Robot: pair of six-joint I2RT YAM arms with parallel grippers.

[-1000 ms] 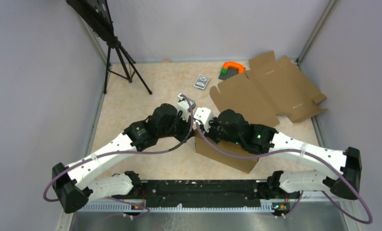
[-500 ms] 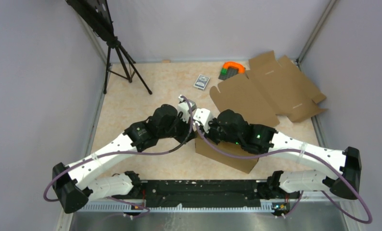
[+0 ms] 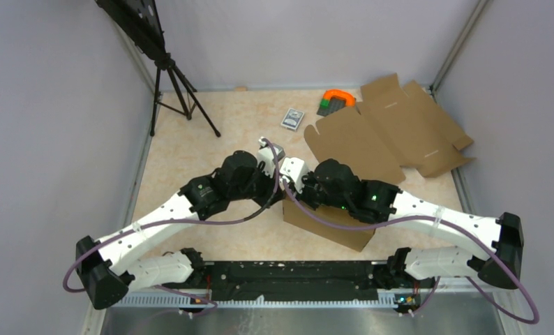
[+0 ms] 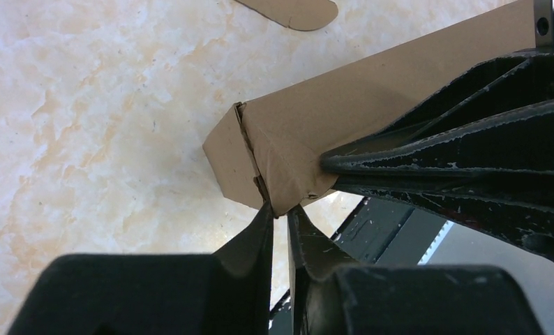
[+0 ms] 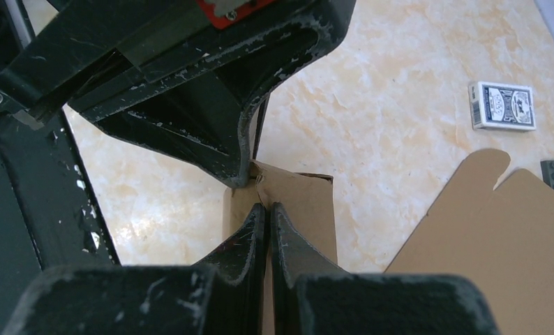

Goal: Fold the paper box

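Almost nothing has moved since a second ago. Both arms stay nose to nose, and only the right wrist has shifted a tiny bit.

The left gripper (image 4: 279,209) is narrow, its two fingers just a crack apart. A corner of the paper box (image 4: 372,105) pokes down to the tips. I cannot tell if they pinch it or only touch it. The right gripper (image 5: 264,208) is squeezed shut, and its tips push on the same corner from the other side. The box sits on the table (image 3: 211,139) just ahead of the arm bases, half under the right arm, with its walls standing up.

I think the job now is making this corner stay folded. It would help to keep the right tips pushing while the left lets go slowly, so the wall does not spring back.

The two grippers almost touch, so each should pull straight back. The open room is on the left. The flat sheet (image 3: 393,136) and the card pack (image 5: 503,106) lie behind, well apart from the box. The black rail (image 3: 295,272) is near the front side of the box.
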